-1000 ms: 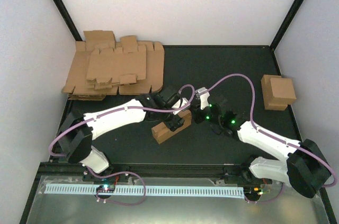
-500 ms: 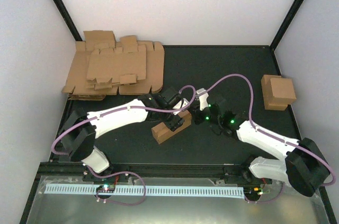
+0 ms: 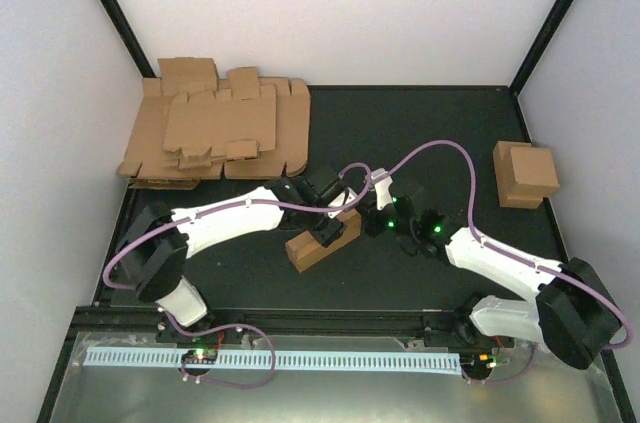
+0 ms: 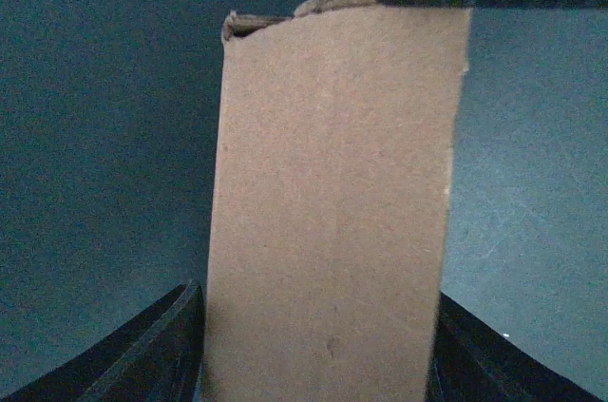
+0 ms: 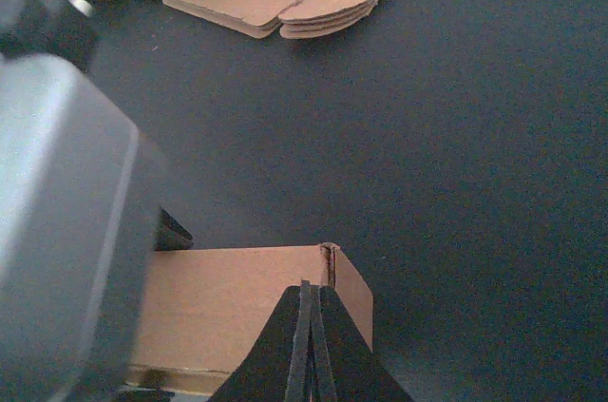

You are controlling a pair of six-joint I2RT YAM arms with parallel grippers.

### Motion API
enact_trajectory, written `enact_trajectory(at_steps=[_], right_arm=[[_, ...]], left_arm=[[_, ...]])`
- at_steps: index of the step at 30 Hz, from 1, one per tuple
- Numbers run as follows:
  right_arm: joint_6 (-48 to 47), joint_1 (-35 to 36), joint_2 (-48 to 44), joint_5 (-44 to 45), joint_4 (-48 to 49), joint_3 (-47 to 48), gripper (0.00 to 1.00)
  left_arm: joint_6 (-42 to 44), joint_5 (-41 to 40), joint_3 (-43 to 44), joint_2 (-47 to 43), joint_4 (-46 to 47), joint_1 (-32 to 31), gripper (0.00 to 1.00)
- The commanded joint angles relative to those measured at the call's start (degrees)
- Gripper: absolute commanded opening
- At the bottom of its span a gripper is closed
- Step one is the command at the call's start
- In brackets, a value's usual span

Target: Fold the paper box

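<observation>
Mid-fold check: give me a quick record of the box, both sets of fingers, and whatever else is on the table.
box: brown cardboard, lying mid-table between the two arms
left fingers: one against each long side of the box, still closing on it
right fingers: shut together, tips at the box's end, nothing seen between them
pile: flat blanks, far left corner
second box: folded, right edge, clear of both arms
table: dark mat
</observation>
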Motion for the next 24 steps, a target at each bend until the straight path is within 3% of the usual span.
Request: enact_trajectory(at_steps=[1, 8, 16, 24], right_arm=[[-0.47, 0.00, -0.26, -0.45, -0.36, -0.87, 0.02], [-0.14, 0.14, -0.76, -0.69, -0.71, -1.61, 0.02], [1.29, 1.60, -2.52, 0.26, -0.46, -3.62, 0.02], [1.84, 2.86, -2.74, 1.25, -0.40, -4.47, 0.02]], left_arm=[[-0.80, -1.25, 1.43, 2.08, -0.47, -0.24, 0.60], [-1.15, -1.92, 1.41, 2.27, -0.42, -0.24, 0.58], [-2.91, -2.56, 1.41, 2.63, -0.02, -0.24, 0.47], [-3.12, -2.72, 1.32, 2.50, 0.03, -0.24, 0.45]])
